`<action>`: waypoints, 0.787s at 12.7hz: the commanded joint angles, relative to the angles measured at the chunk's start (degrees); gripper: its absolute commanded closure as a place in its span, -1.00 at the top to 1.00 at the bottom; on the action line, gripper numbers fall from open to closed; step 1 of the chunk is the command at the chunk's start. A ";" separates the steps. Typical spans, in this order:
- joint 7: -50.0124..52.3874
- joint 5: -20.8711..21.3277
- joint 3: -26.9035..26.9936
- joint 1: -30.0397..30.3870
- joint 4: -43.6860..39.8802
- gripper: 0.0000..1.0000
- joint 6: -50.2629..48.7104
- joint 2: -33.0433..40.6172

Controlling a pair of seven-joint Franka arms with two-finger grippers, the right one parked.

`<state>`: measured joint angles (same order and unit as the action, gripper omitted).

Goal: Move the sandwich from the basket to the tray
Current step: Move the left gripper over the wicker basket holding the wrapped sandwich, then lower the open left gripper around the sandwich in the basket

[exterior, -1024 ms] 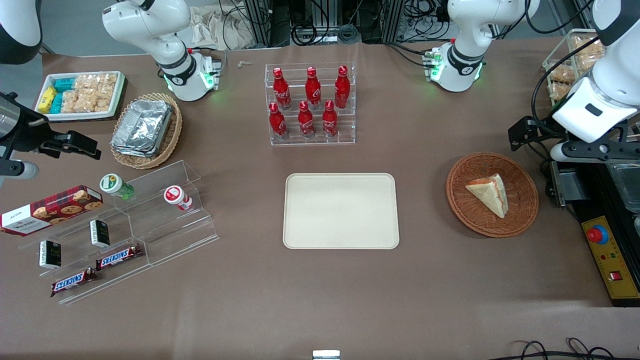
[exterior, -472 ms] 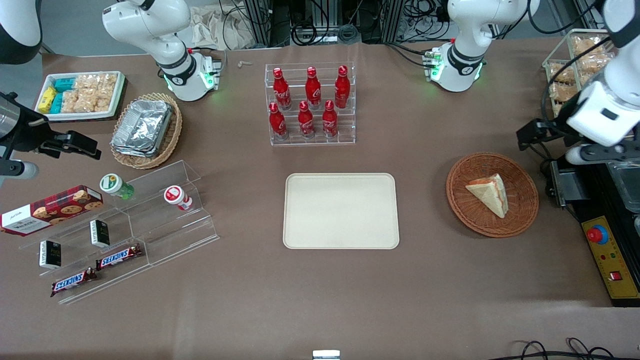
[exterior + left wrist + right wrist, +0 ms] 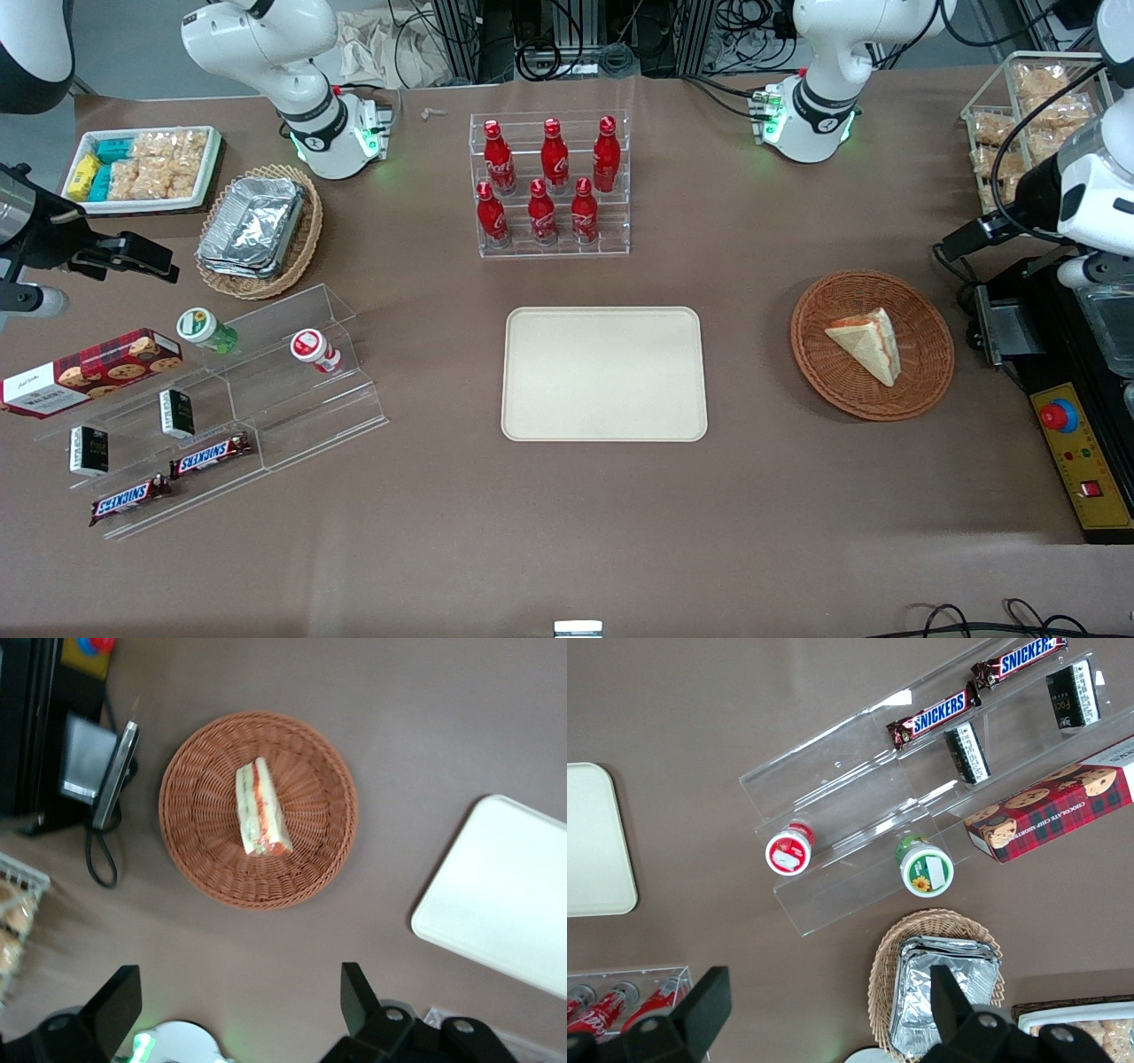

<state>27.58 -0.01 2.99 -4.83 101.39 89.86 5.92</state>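
While the tool (image 3: 239, 1005) hovers agape, the triangular sandwich (image 3: 866, 342) lies in the woven basket (image 3: 926, 306).

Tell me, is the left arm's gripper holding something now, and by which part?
Nothing is held. The gripper is open, with empty fingers, above the table. The triangular white-bread sandwich lies untouched in the round reddish-brown wicker basket.

Reddish-brown woven basket (image 3: 873, 344), cream tray (image 3: 604, 373), black fingers (image 3: 120, 1004).
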 commanded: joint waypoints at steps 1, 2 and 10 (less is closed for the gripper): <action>8.61 0.18 -0.44 -0.62 7.33 1.00 2.78 4.62; 10.20 0.27 -0.44 -0.70 8.20 1.00 2.87 4.88; 21.45 0.53 -0.35 -0.62 12.24 1.00 7.77 4.89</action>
<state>45.87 0.02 2.49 -5.10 110.19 94.28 9.37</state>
